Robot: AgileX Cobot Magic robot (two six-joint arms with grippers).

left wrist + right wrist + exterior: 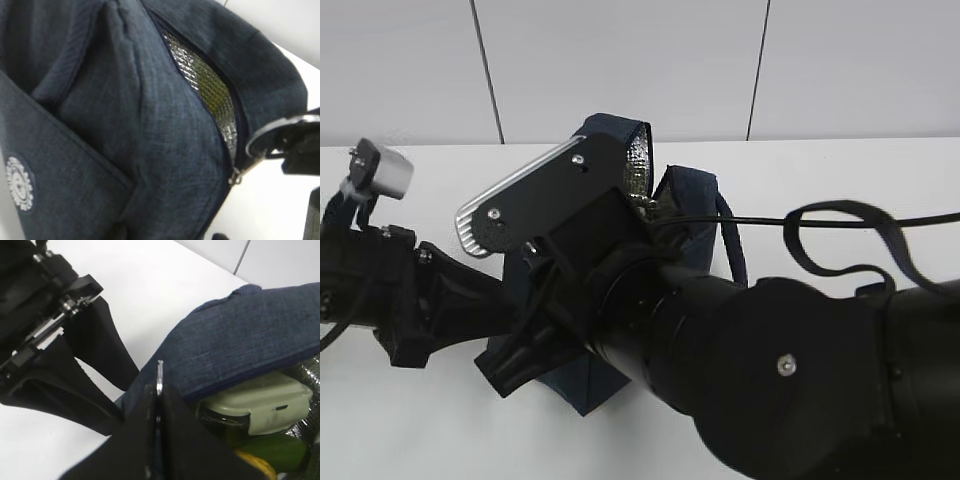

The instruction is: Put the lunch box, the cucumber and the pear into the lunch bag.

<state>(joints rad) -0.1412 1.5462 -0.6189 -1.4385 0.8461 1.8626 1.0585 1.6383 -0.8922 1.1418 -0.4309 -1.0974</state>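
Note:
The navy lunch bag (695,205) stands on the white table with its zipper partly open, showing silvery lining (205,80). Through the opening the right wrist view shows the lunch box (255,400) with its pale green lid, the cucumber (272,452) below it and a bit of the yellow pear (256,466). My right gripper (160,390) is shut on the silver ring pull (160,372); the left wrist view shows the ring (260,136) too. My left gripper (515,365) is at the bag's lower left side, and the fabric (125,125) bunches at it.
The black strap (840,240) on my right arm's cable loops over the table at the right. My right arm's bulk (770,370) fills the foreground and hides much of the bag. A tiled wall runs behind the table.

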